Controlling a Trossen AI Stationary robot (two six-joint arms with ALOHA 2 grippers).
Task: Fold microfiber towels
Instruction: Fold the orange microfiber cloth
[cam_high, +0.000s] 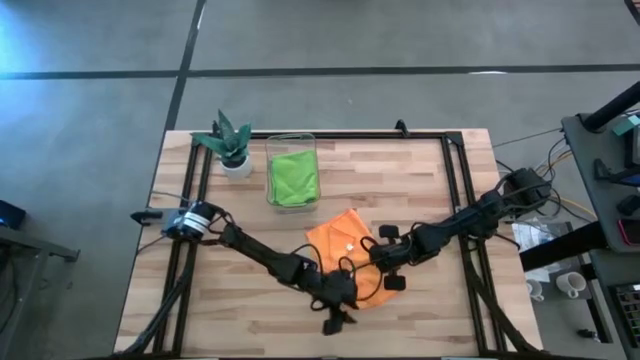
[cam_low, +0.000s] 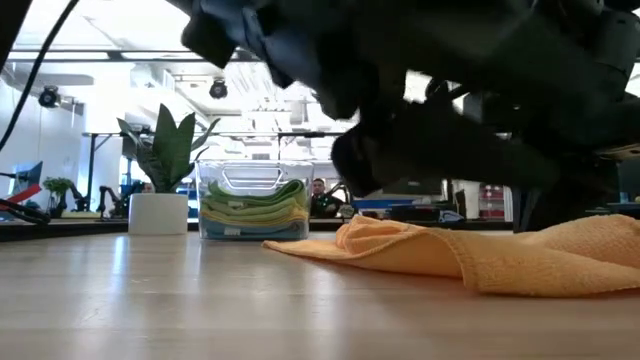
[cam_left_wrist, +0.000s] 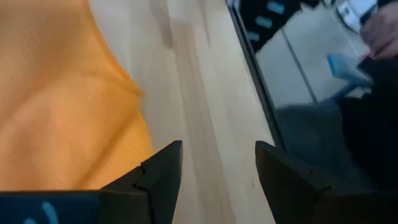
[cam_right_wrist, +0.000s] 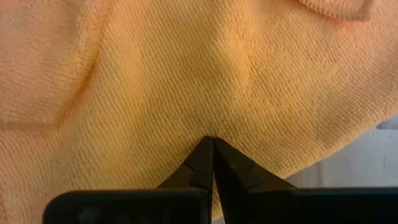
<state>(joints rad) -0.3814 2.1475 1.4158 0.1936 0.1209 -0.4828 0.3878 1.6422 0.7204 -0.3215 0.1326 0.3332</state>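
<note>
Right gripper (cam_right_wrist: 212, 140) fingers pressed together, tip on the orange towel (cam_high: 345, 243); a pinch isn't clear. Left gripper (cam_left_wrist: 217, 165) partly open over bare table (cam_high: 420, 180) at the towel's near edge. Towel mid-table, rumpled. Likely light, limp, grippy: pinch corners.

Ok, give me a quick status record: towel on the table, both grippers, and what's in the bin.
towel in work: orange towel, rumpled on the wooden table, partly doubled over
left gripper: open, over bare wood just beside the towel's edge, holding nothing
right gripper: fingers closed together, tips pressed against the orange cloth; a pinch of fabric cannot be confirmed
bin: clear bin behind the towel, holding green and yellowish cloths
plant: potted plant next to the bin
folding: not finished
</note>
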